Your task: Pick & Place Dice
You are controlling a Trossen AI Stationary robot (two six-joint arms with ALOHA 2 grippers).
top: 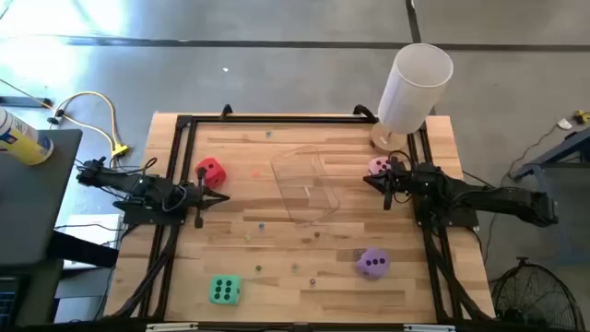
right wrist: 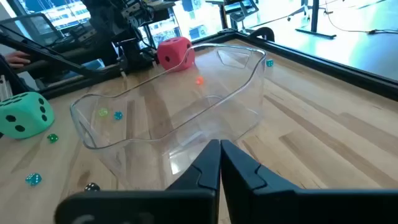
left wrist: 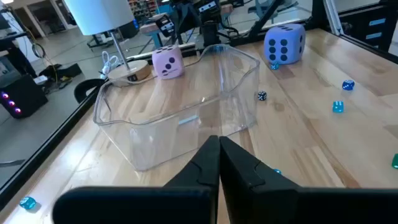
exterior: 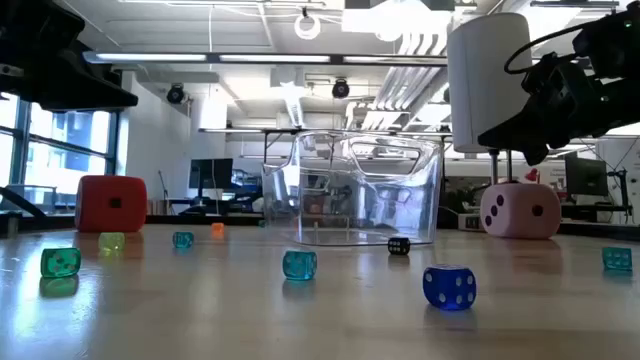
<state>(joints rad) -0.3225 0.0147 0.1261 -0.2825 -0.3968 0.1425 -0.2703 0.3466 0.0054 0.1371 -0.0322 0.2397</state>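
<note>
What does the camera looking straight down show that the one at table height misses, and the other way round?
Only the overhead view shows the green die and the purple die.

Only the table-height view clearly makes out the small loose dice, such as a blue one, and the room behind.

Both show the clear bin, the red die, the pink die and the white lamp.

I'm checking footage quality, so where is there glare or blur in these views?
High view: sun glare washes the floor at top left. Low view: the small blue die up front looks soft; ceiling lights are bright. Wrist views: the clear bin catches faint reflections along its rim.
</note>
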